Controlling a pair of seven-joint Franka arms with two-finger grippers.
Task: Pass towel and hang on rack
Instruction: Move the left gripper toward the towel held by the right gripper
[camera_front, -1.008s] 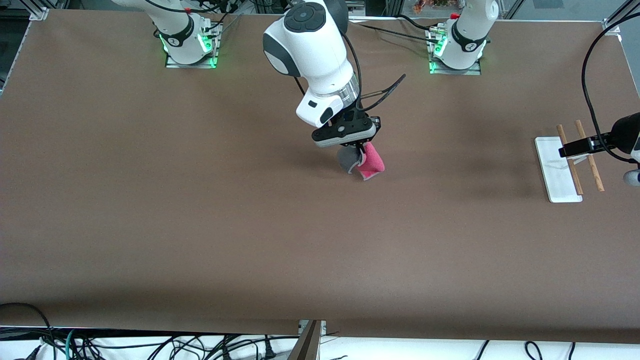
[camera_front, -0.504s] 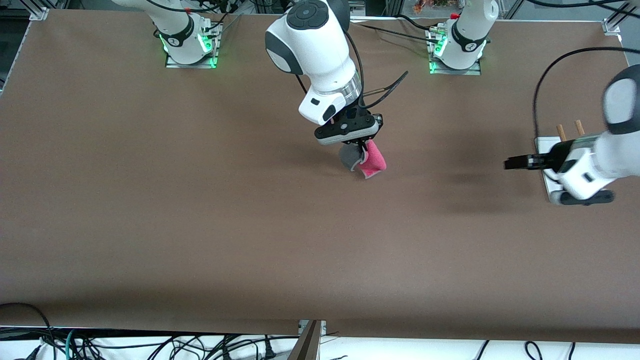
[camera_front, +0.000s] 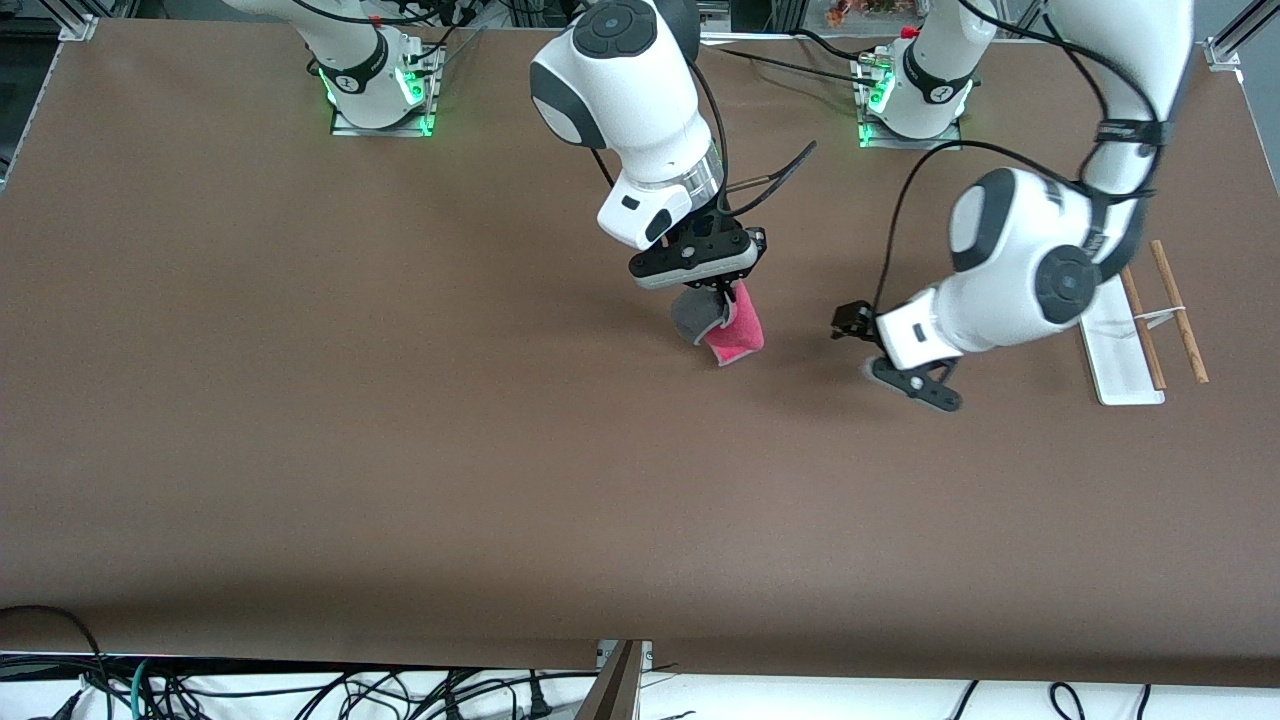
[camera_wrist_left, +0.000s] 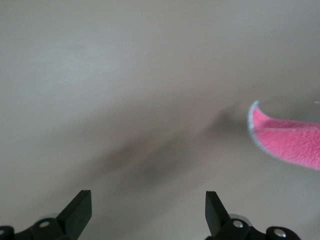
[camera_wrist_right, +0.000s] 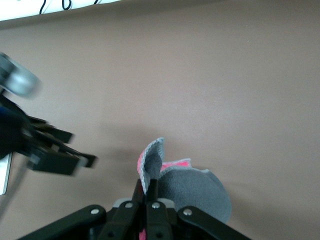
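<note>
The table (camera_front: 400, 450) is one wide brown sheet, and the rack (camera_front: 1120, 370) stands on it at the left arm's end, its two wooden rods bare. Well away from the rack, over the middle of the table, the right gripper (camera_front: 716, 300) holds the towel (camera_front: 722, 330) up off the surface, jaws pressed together on its upper edge so the pink and gray folds hang free below. Between towel and rack, the left gripper (camera_front: 868, 345) hovers low with its jaws spread wide and nothing between them, pointed down at the table, the cloth off to one side.

The step in hand looks like the handover. To do it well, the left gripper should come in level and close on a hanging part of the towel clear of the right gripper's fingers (camera_wrist_right: 147, 197), taking enough cloth to hold. The right jaws should part only once that grip is firm.
</note>
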